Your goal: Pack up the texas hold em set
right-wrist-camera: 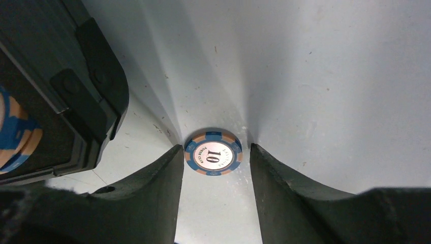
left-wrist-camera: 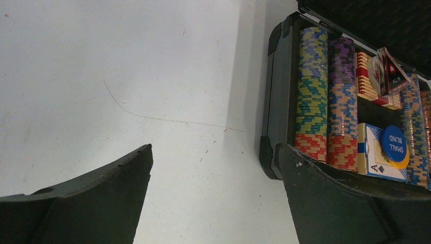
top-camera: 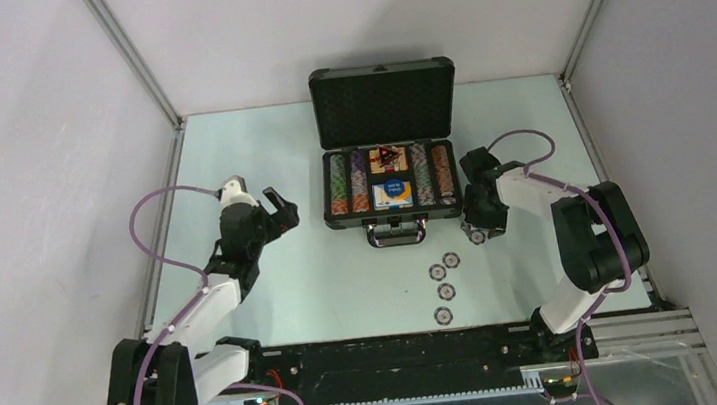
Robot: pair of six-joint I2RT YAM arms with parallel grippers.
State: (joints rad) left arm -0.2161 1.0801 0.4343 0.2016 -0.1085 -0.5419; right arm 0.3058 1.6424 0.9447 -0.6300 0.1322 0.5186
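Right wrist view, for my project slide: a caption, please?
Open fingers flank a "10" poker chip on the table beside the briefcase corner.

Chip rows (top-camera: 339, 184) and a card box (left-wrist-camera: 370, 155) lie inside the briefcase (top-camera: 394, 217). My left pincer (top-camera: 283, 205) hangs left of it. Four loose chips (top-camera: 440, 292) lie before its front right corner; another chip (right-wrist-camera: 213, 157) sits by that corner, between my right pincer (right-wrist-camera: 215, 151)'s tips.

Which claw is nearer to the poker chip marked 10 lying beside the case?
Right. The right claw stands over the chip, a finger on each side. The left claw hangs open beyond the other end of the case, well away.
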